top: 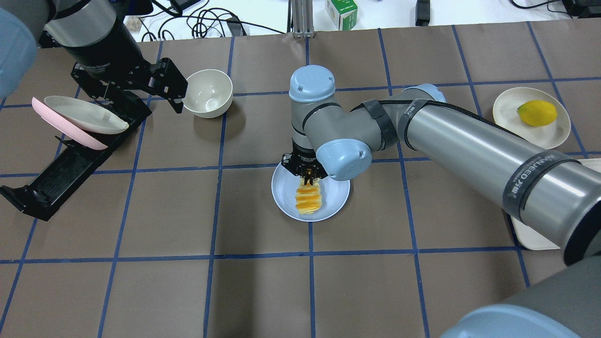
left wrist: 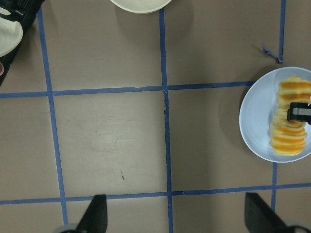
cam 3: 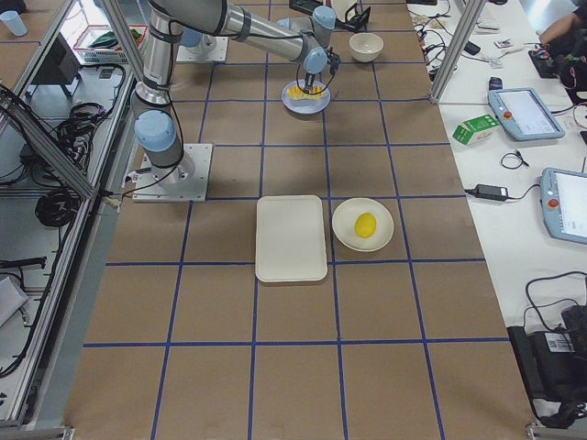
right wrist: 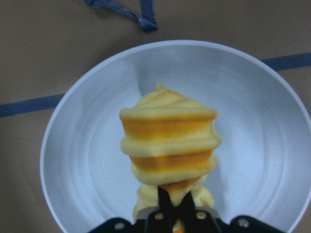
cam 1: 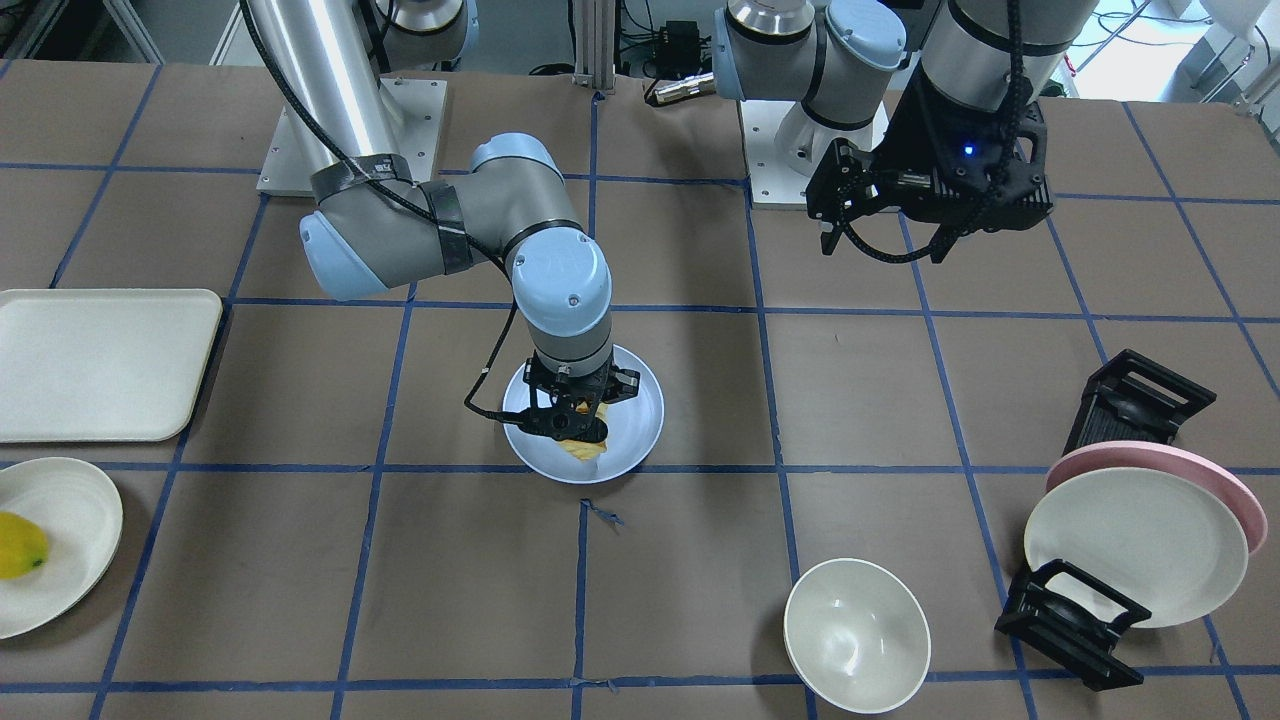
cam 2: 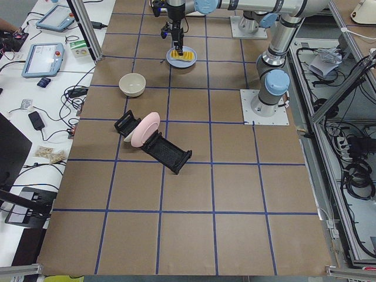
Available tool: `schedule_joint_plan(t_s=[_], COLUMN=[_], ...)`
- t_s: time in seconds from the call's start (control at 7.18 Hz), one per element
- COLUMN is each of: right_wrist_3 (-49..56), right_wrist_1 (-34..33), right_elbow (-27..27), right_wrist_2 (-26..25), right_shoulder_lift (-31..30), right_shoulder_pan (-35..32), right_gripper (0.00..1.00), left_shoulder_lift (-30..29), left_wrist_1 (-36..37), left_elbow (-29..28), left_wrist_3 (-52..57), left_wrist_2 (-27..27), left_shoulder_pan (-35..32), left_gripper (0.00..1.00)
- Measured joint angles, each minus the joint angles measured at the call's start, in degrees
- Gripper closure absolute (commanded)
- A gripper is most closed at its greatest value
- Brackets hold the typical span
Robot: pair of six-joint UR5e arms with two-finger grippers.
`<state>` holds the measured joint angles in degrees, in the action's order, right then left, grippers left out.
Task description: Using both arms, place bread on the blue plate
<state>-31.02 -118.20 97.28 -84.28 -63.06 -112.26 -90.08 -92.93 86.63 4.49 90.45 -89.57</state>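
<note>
The blue plate (top: pixel 285 203) sits at the table's middle. The bread (top: pixel 308 200), ridged with orange tops and pale yellow edges, is on the plate's centre. My right gripper (top: pixel 307 178) points straight down and is shut on the bread's middle. In the right wrist view the loaf (right wrist: pixel 167 141) rests on the plate (right wrist: pixel 82 160). My left gripper (top: pixel 176 91) is open and empty, raised by the dish rack, far from the plate. The left wrist view shows the plate (left wrist: pixel 252 121) and the bread (left wrist: pixel 286 138).
A white bowl (top: pixel 209 91) stands beside the left gripper. A black dish rack (top: pixel 56 178) holds a pink plate (top: pixel 70 136) and a cream plate (top: pixel 84 115). A cream plate (top: pixel 504 105) with a yellow fruit (top: pixel 537 112) and a cream tray (cam 1: pixel 100 365) lie on my right side.
</note>
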Motion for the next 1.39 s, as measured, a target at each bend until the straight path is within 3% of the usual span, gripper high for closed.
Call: schedule_joint_plan(t_s=[0.84, 1.11, 1.39], right_wrist_3=[-0.91, 0.48, 8.76], right_wrist_1=[0.77, 5.84, 14.03], right_elbow=[-1.88, -3.90, -5.96], right_wrist_2=[-0.37, -0.63, -0.54], right_shoulder_lift=[-3.19, -8.55, -14.65], right_shoulder_pan=[1.25, 5.83, 13.61], right_gripper=[0.00, 0.00, 0.00], left_shoulder_lift=[0.81, 0.91, 0.70], left_wrist_1=[-0.24, -0.09, -0.08], left_elbow=[0.10, -0.04, -0.35], left_wrist_3=[-0.51, -1.21, -2.21], left_wrist_2=[0.56, 0.41, 0.45], left_shoulder_pan=[1.44, 1.50, 1.52], left_gripper=[0.00, 0.00, 0.00])
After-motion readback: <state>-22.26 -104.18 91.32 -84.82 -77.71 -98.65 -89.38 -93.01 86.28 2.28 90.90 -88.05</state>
